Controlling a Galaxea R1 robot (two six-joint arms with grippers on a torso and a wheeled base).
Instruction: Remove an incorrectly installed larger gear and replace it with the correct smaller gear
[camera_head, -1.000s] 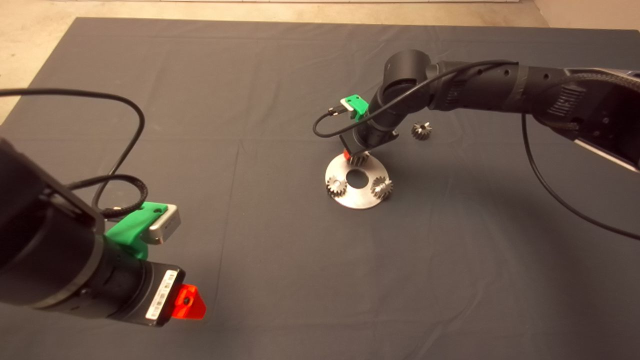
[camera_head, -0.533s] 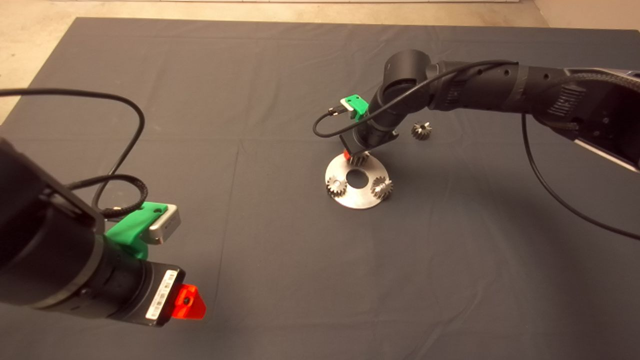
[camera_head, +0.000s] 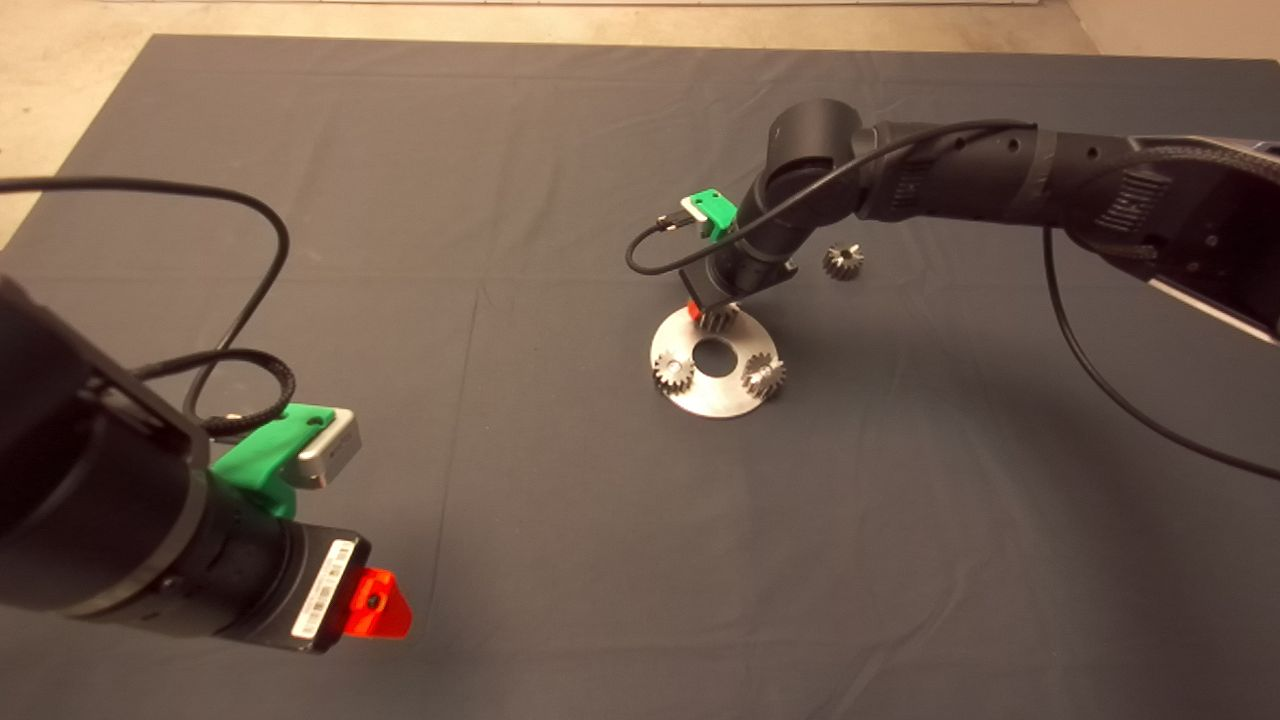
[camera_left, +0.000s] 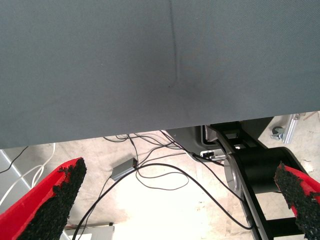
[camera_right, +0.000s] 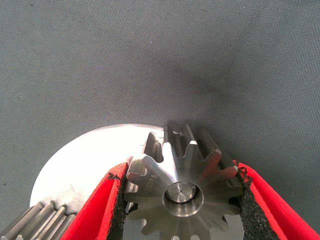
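My right gripper (camera_head: 712, 315) is at the far edge of the round steel plate (camera_head: 712, 402). In the right wrist view it (camera_right: 179, 169) is shut on the smaller gear (camera_right: 182, 192), both pads against the teeth. A pin shows in that gear's centre hole, and the gear sits low over the plate (camera_right: 80, 170). Two other small gears (camera_head: 673, 374) (camera_head: 763, 374) stand on the plate's near side. The larger gear (camera_head: 843, 262), darker, lies on the mat to the right of the plate, on the near side of the right arm. My left gripper (camera_head: 380, 605) is parked at the lower left, open and empty.
The plate has a round centre hole (camera_head: 714, 353). The right arm's cable (camera_head: 650, 262) loops beside the wrist. The left wrist view shows the mat's edge (camera_left: 150, 130), with cables and a black stand (camera_left: 260, 175) on the floor beyond.
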